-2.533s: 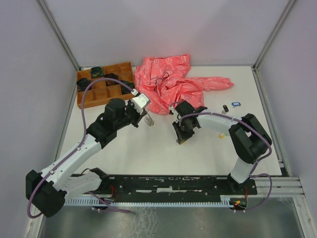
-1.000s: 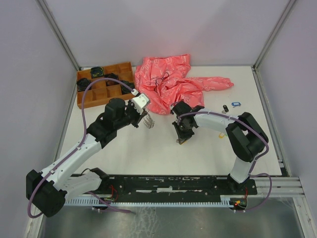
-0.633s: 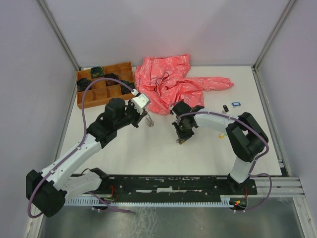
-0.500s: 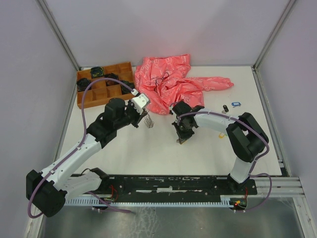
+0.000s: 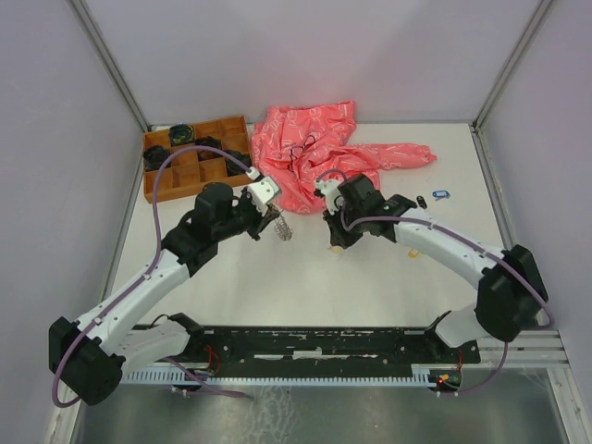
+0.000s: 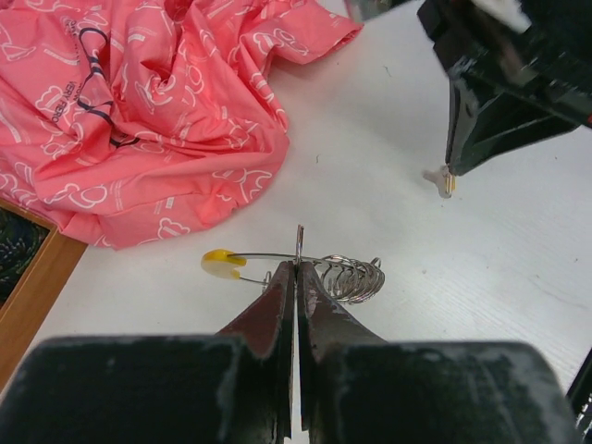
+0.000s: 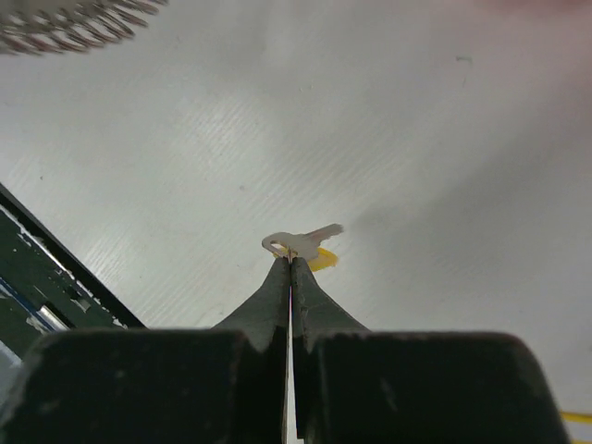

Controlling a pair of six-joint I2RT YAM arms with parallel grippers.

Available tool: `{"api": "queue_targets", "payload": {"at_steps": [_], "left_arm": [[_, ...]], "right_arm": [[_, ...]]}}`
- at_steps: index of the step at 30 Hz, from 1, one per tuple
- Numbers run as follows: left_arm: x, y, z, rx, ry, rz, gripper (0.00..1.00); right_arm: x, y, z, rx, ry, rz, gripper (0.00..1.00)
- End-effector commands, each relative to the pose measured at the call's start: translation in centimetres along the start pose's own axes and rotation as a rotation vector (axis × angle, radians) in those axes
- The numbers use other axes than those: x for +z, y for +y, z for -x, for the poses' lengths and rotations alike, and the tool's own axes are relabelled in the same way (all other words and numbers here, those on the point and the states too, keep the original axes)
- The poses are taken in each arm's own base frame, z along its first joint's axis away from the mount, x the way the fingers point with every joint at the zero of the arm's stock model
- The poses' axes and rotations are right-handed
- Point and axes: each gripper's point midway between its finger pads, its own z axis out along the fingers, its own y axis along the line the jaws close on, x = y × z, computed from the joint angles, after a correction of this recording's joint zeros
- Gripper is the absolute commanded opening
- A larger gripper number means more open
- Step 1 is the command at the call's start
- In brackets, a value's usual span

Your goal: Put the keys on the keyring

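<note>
My right claw [image 7: 290,261] is pinched tight on a silver key [image 7: 303,240] with a yellow tag, low over the white worktop [image 7: 185,166]. My left claw [image 6: 297,270] is clamped shut on the wire of the keyring [image 6: 350,277], near that key but apart. Farther right lie a black-tagged key [image 5: 421,201] and a blue-tagged key [image 5: 440,194]. Beyond are a pink cloth [image 5: 314,153] and a wooden tray [image 5: 176,192].
</note>
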Motion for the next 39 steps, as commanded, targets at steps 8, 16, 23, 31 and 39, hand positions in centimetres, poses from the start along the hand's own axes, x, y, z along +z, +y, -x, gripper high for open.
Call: {"api": "queue_targets", "payload": {"at_steps": [8, 16, 23, 31, 39], "left_arm": [[0.1, -1.8, 4.2, 0.076, -0.157, -0.134, 0.03], [0.6, -3.3, 5.6, 0.207, -0.214, -0.26, 0.03], [0.8, -4.5, 6.6, 0.371, -0.271, -0.338, 0.03], [1.1, -6.0, 5.7, 0.479, -0.249, -0.365, 0.03], [0.8, -6.8, 4.8, 0.539, -0.243, -0.33, 0.03]], "right_arm": [[-9.1, 2.2, 6.3, -0.337, -0.573, 0.014, 0.01], [-12.1, 4.7, 6.9, -0.574, -0.71, 0.088, 0.01], [-12.1, 6.3, 6.7, -0.812, -0.756, 0.142, 0.01], [-12.6, 7.5, 7.3, -0.954, -0.826, 0.174, 0.01], [-12.2, 8.1, 7.2, -1.148, -0.89, 0.162, 0.01]]}}
